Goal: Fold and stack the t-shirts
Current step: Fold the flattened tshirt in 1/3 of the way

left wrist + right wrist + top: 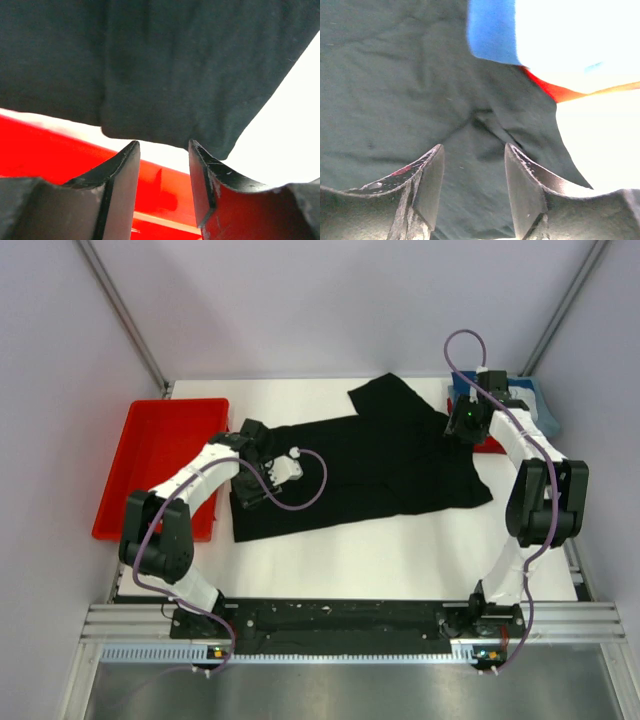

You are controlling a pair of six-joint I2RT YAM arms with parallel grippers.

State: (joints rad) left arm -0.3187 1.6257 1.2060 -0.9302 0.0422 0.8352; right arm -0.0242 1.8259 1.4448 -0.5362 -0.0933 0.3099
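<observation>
Top external view: the black t-shirt (380, 465) lies spread on the white surface (400, 550), covering the centre, with its long axis running from 9 o'clock to 3 o'clock. One sleeve projects toward 12 o'clock. The cloth is not folded flat and its lower hem runs at a slant.

The red tray (150, 470) sits at 9 o'clock, just beside the shirt's left edge. The blue t-shirt (538, 400) and the red t-shirt (490, 445) lie bunched together at 2 o'clock, at the far right corner of the surface. The right edge of the black shirt reaches them.

The left fingers (250, 500) are positioned at the 9 o'clock edge of the black shirt, between shirt and tray. The right fingers (462, 423) are positioned over the 2 o'clock corner of the black shirt, next to the blue and red cloth.

Left wrist view: the left fingers (122, 170) stand apart with nothing between them. Their tips point at the hem of the black shirt (165, 65). Contact with the cloth cannot be determined. The tray (45, 145) shows below the hem.

Right wrist view: the right fingers (430, 175) stand apart above the black shirt (395, 85). A small crease in the cloth lies just ahead of the gap. No cloth is clamped. The blue shirt (492, 30) appears at 12 o'clock, and a strip of the red shirt (547, 87) appears at 2 o'clock beneath it.
</observation>
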